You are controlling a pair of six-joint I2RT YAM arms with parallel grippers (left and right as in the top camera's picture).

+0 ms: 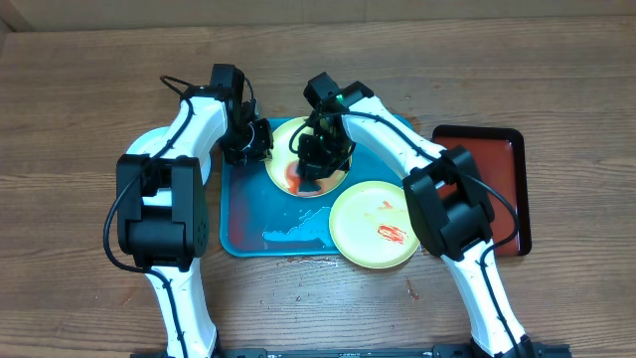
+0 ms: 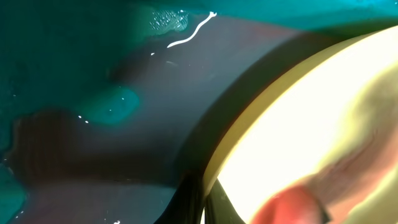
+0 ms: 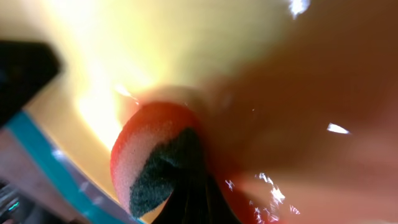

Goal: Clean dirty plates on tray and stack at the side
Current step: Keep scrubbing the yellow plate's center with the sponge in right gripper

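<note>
Right pincer pinches a sponge on the plate; left pincer, grip unclear; wet tray, wooden table.

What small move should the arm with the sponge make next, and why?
Probably wipe the sponge a little toward the red smear on the near right part of the plate. In the overhead view that sauce lies partly under the right gripper, and the left gripper seems to pinch the plate's rim, steadying it on the tray.
</note>
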